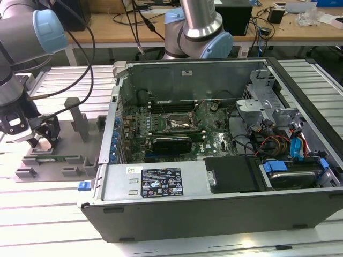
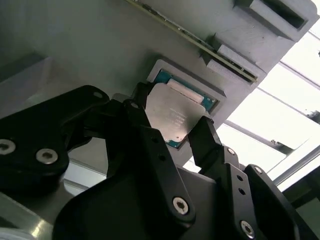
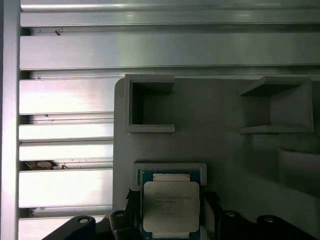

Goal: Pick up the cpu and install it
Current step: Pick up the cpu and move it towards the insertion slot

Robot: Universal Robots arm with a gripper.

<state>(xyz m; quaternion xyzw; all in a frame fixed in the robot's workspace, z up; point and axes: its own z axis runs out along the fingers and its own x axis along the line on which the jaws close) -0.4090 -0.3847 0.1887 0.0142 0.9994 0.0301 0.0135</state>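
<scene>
1. Exterior view: your gripper (image 1: pixel 43 138) is down on the grey fixture tray (image 1: pixel 64 163), at nine o'clock from the open computer case (image 1: pixel 214 203) (motherboard socket (image 1: pixel 179 124) inside).
2. Second wrist view: the jaws are part open astride the cpu (image 2: pixel 172 115), not yet closed on it.
3. First wrist view: the cpu sits in its tray pocket, so gripping, lifting and installing remain.

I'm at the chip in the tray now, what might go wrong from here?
The gripper straddles the chip in its tray pocket; a skewed hold may tilt or jam it against the pocket rim. The computer case has tall walls and loose cables near the socket that the arm might snag.
</scene>
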